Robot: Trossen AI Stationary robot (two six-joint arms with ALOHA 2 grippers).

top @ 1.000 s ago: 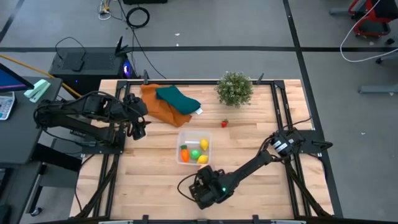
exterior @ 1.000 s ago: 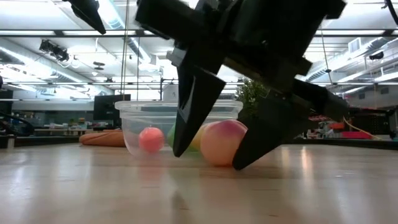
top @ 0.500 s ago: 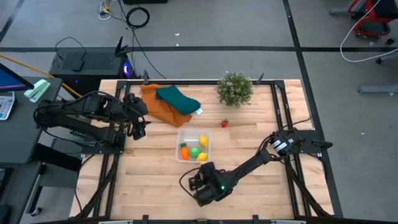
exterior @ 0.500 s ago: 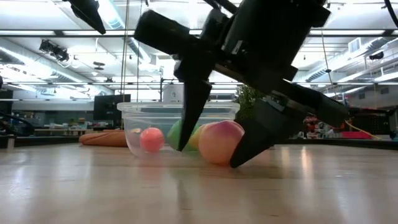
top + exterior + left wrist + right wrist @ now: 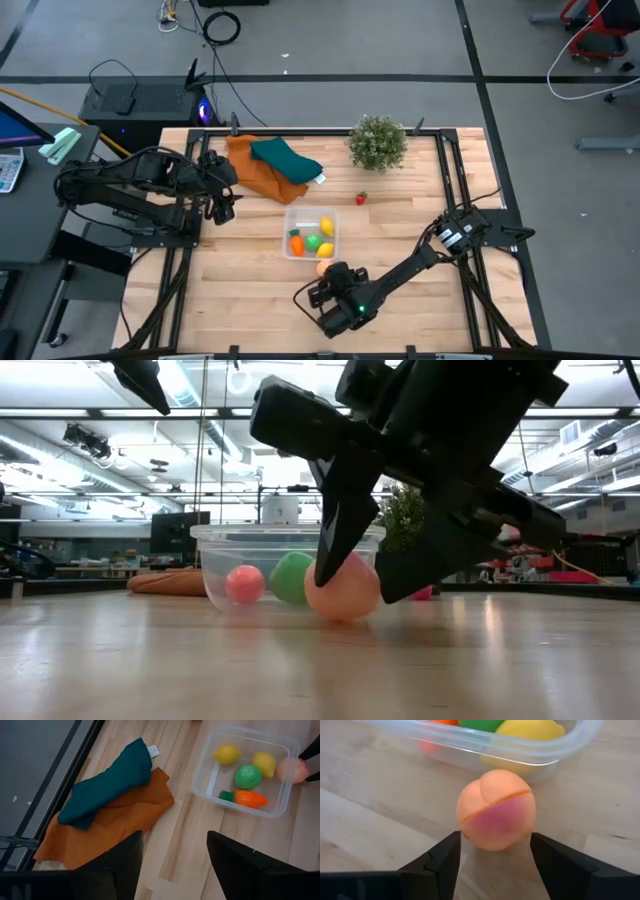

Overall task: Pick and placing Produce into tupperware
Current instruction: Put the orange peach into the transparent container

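Note:
A peach toy fruit (image 5: 496, 810) lies on the wood just in front of the clear tupperware's (image 5: 311, 236) near wall, also seen as the peach (image 5: 323, 268) and the peach (image 5: 342, 588). My right gripper (image 5: 495, 851) is open, low over the table, one finger on each side of the peach. Inside the tub sit two yellow pieces, a green one and an orange carrot (image 5: 245, 798). A small red piece (image 5: 361, 198) rests on the table beyond the tub. My left gripper (image 5: 172, 870) hangs open above the table's left side. My right gripper's fingers (image 5: 447, 857) stand close beside the peach's two flanks, coming steeply from the table's near side, slanting down. The peach rests on the table. I cannot tell whether either finger touches it.
Orange and teal cloths (image 5: 270, 165) lie at the far left. A bushy potted plant (image 5: 378, 142) stands at the far edge. Black rails (image 5: 455, 190) run along the table's sides. Bare wood lies right of the tub.
My right gripper has slid toward the far edge, closing on the tub, and its fingertip gap around the peach has narrowed in the low view. The peach has rolled a little toward the tub and now shows ahead of the gripper from above.

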